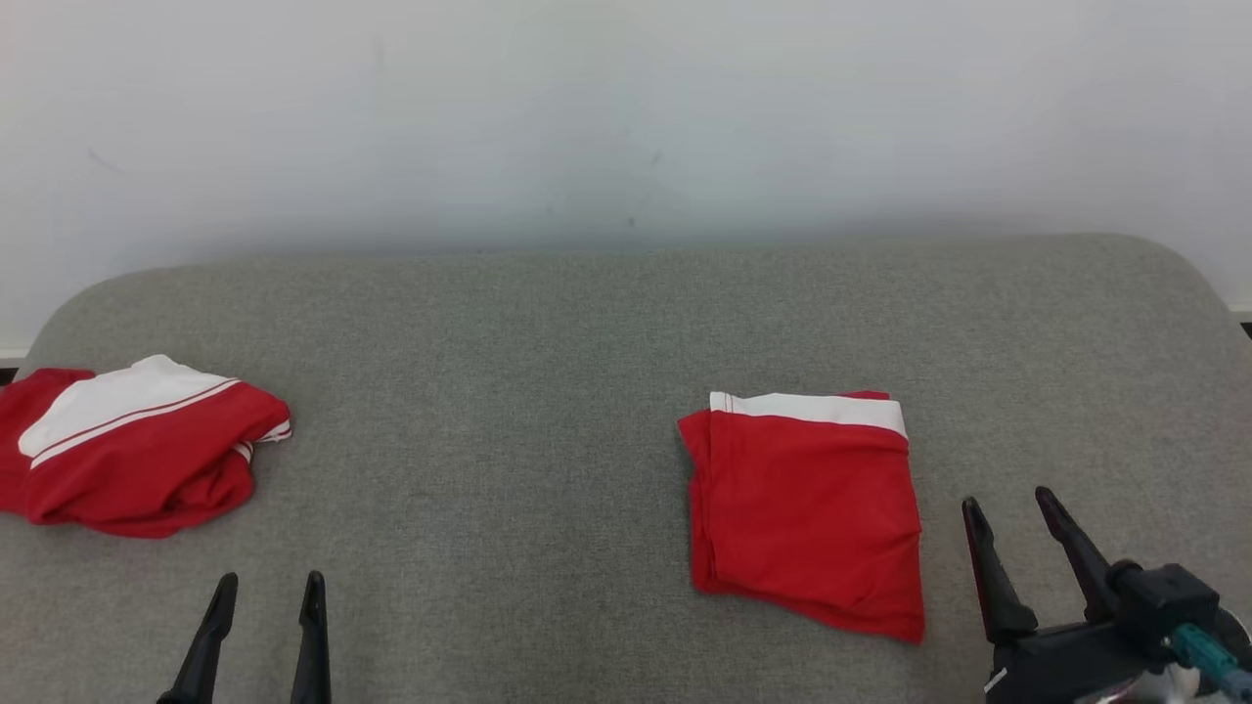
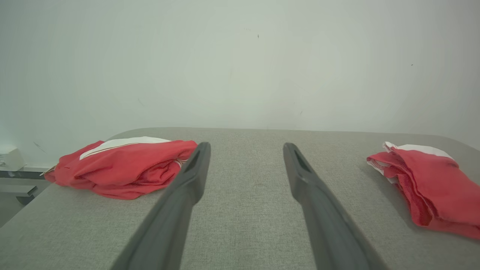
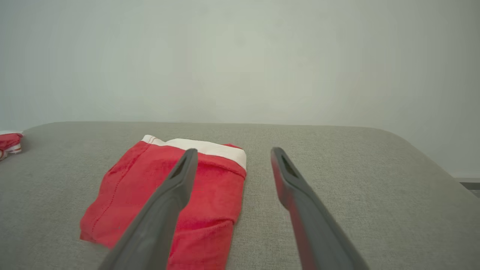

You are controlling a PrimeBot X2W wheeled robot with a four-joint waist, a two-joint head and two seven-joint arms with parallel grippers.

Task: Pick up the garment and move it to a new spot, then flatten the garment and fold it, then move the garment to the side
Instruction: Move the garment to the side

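Both jaws apart, empty: left gripper (image 1: 272, 577), right gripper (image 1: 1006, 497); folded garment (image 1: 807, 508) long axis near-far, white band (image 1: 810, 408) far end.

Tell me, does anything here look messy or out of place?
Only the red-and-white garment at the left edge of the grey cushion: it lies crumpled in a heap, while the other red garment lies neatly folded. Nothing looks spilled or damaged.

Folded garment (image 1: 807, 518) is soft cloth, padded surface (image 1: 509, 391) coarse-woven (both matt).
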